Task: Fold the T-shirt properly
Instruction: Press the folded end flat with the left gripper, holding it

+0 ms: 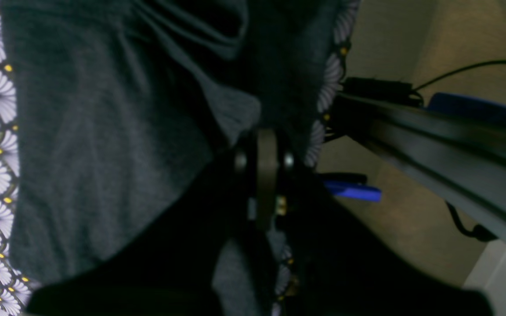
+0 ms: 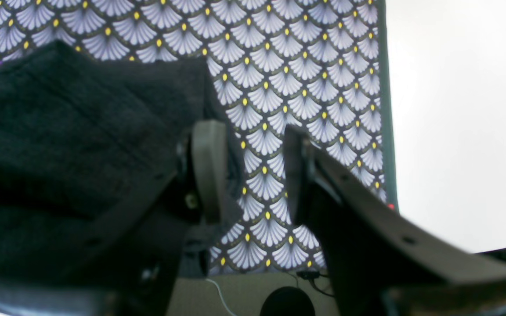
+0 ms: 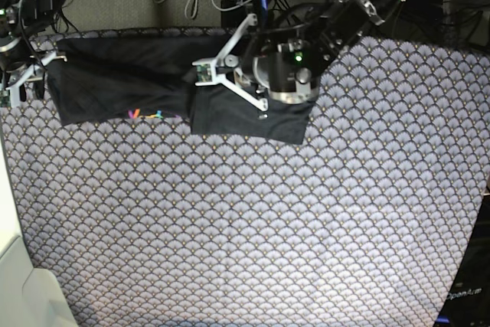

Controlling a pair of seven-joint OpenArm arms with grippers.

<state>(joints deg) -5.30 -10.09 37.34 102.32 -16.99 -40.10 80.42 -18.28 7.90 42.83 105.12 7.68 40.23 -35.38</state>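
Base view: we see the T-shirt (image 3: 153, 86) lying as a long dark band across the far part of the scallop-print tablecloth (image 3: 245, 227), its striped mark (image 3: 148, 114) at the near hem. Our left gripper (image 3: 197, 73) sits over the shirt's middle — in the left wrist view its jaws are pressed together above the grey fabric (image 1: 235, 109). Our right gripper (image 2: 248, 171) hangs above the shirt's end by the table edge — jaws spread, one finger (image 2: 209, 166) over the cloth's edge, nothing clamped.
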